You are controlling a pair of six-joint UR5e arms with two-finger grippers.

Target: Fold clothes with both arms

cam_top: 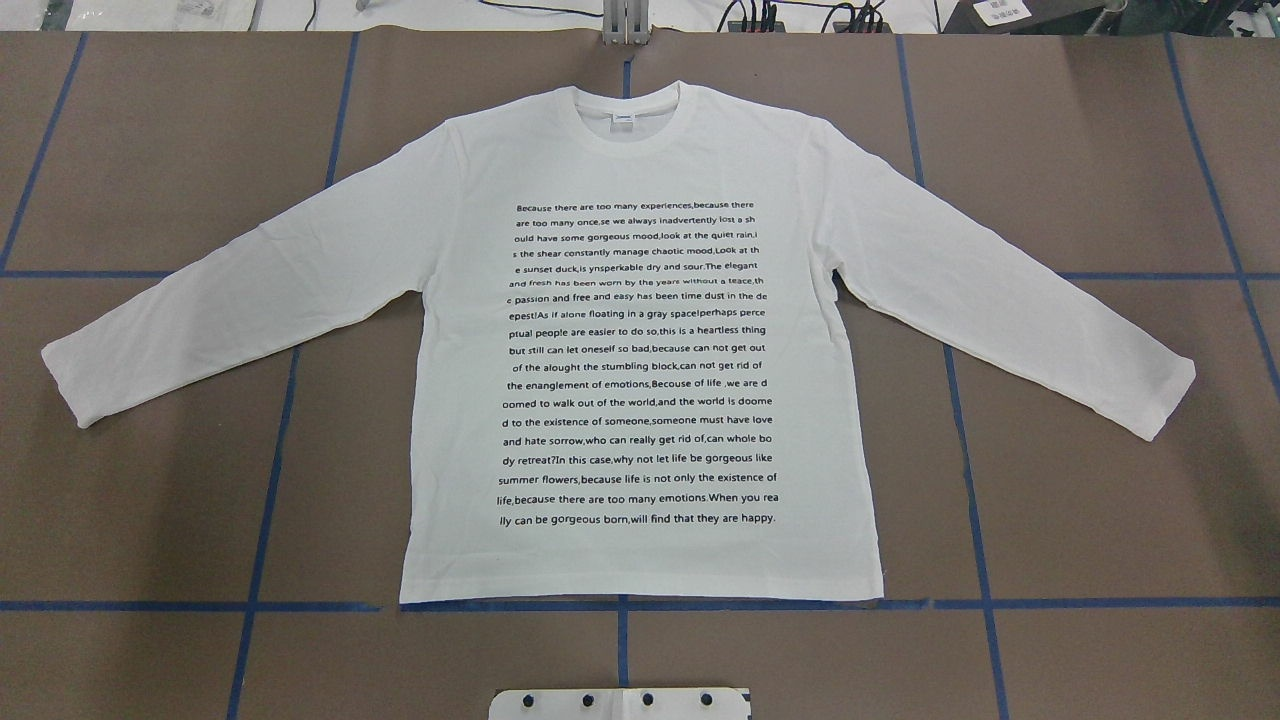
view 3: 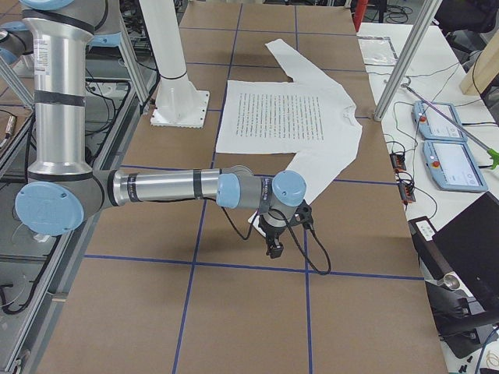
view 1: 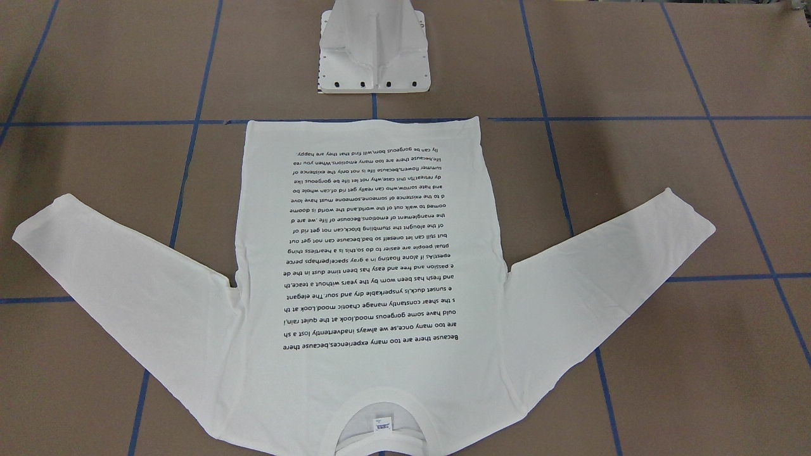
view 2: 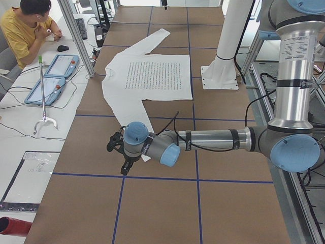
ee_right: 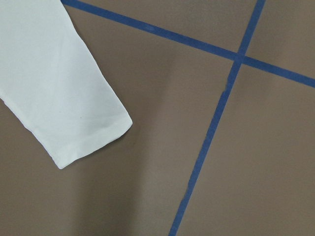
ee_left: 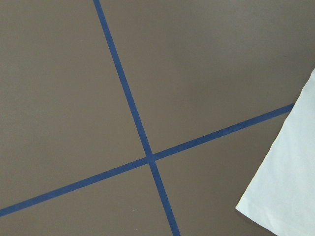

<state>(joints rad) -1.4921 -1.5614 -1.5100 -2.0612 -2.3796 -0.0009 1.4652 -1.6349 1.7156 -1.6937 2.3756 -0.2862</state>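
The clothes are one white long-sleeved T-shirt (cam_top: 640, 150) lying flat on the brown table, black text block up, both sleeves spread out, collar (view 1: 379, 405) away from the robot. My left gripper (view 2: 118, 152) hangs over the cuff of the near sleeve in the exterior left view; its wrist view shows that cuff (ee_left: 290, 182) and no fingers. In the exterior right view my right gripper (view 3: 274, 248) hangs over the other cuff (ee_right: 64, 103). I cannot tell whether either gripper is open or shut. Neither arm shows in the overhead or front-facing views.
The white pedestal base (view 1: 375, 50) stands just behind the shirt's hem. Blue tape lines (cam_top: 270, 470) grid the table. A seated person (view 2: 23, 28) and teach pendants (view 2: 53, 73) are at a side desk; more pendants (view 3: 452, 156) and a laptop (view 3: 468, 241) show there too.
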